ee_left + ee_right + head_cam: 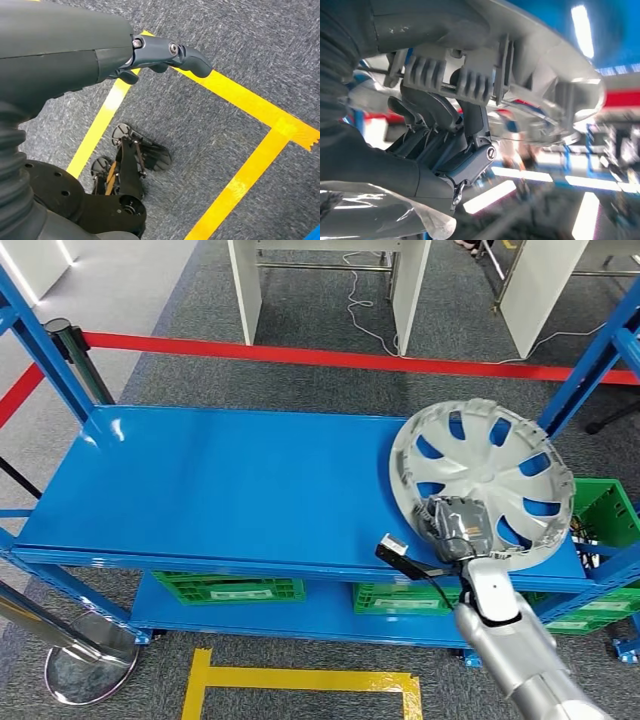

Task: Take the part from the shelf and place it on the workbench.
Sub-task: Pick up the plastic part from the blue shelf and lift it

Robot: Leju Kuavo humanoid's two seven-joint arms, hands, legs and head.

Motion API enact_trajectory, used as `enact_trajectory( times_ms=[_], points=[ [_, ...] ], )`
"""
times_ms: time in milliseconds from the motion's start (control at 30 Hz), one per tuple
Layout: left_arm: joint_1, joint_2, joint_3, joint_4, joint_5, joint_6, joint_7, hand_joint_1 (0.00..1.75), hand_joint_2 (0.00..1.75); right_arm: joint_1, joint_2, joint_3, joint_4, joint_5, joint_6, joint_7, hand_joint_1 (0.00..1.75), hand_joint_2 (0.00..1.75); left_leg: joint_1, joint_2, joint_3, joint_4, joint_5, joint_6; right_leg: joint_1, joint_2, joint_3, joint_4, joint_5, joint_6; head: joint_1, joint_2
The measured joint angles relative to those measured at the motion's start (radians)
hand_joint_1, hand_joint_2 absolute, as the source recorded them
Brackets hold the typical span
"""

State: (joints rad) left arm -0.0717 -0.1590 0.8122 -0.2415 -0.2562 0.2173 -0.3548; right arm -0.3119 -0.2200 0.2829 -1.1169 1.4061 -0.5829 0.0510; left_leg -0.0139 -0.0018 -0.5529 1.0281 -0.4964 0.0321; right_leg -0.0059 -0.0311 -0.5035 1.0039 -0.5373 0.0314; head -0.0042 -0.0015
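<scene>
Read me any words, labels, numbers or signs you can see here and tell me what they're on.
No text can be read.
White labels on the green crates under the blue shelf: too small and blurred.
The silver wheel cover, held by the right hand: no marking legible.
Yellow floor tape: plain.

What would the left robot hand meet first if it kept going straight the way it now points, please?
Probably the grey carpet floor, near the yellow tape line; the left robot hand hangs above it, and depth is unclear.

Blue shelf (226, 490) top bare left of the hubcap (483, 480), blue uprights (45, 350) at both ends, red barrier tape (302, 355) behind, steel post base (90, 660) front left, green crates (226, 588) underneath.
</scene>
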Motion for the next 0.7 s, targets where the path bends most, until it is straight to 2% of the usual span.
enact_trajectory(
  times_ms=[167,700],
  points=[
    [0.001,-0.002,0.002,0.000,0.004,-0.001,-0.006,0.00,1.75,-0.012,-0.047,0.012,-0.050,0.012,-0.005,-0.017,1.75,1.75,0.000,0.000,0.000,0.000,0.000,0.000,0.000,0.000,-0.001,0.000,0.000,0.000,0.000,0.000],
    [0.006,-0.010,0.018,0.000,0.005,-0.035,-0.031,0.00,1.75,0.009,-0.131,0.081,-0.225,0.012,-0.004,-0.054,1.75,1.75,0.000,0.000,-0.001,0.000,0.000,0.000,0.000,0.000,-0.002,0.000,-0.001,0.000,0.000,0.000]
  ],
)
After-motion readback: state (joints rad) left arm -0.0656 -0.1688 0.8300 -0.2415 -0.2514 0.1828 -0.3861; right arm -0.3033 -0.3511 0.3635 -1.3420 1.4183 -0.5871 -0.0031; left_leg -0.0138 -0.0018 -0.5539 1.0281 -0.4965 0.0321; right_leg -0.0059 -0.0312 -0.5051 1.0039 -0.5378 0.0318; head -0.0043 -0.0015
